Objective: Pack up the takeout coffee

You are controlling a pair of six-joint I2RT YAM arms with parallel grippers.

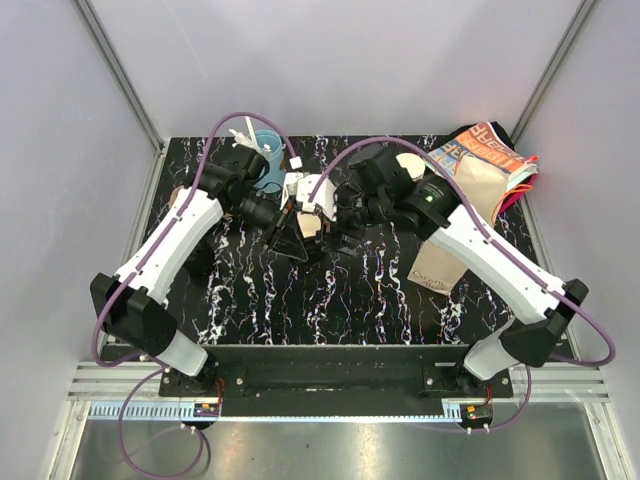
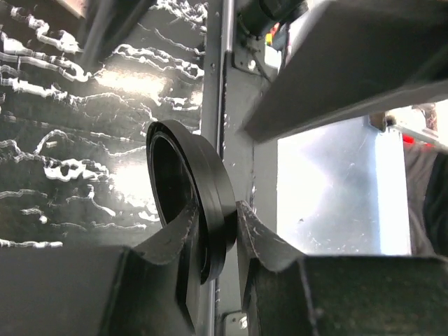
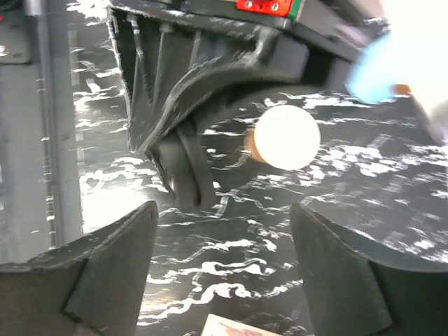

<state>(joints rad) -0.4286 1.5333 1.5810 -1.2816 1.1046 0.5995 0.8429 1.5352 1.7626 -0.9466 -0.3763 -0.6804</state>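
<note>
- The left end effector pinches the rim of a black lid.
- The right end effector is wide apart and holds nothing.
- The takeout coffee sits on the worktop, just past the lid.
- Farther back is a paper bag, on the right.

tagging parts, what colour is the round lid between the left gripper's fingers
Black; the lid shows best in the left wrist view, pinched by the left gripper.

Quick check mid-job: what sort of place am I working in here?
Most likely a lab robot test cell staged with takeout props: plain wall panels on aluminium frame posts enclose a black marbled table, with a brown paper bag and a light-blue cup of white utensils on it.
</note>
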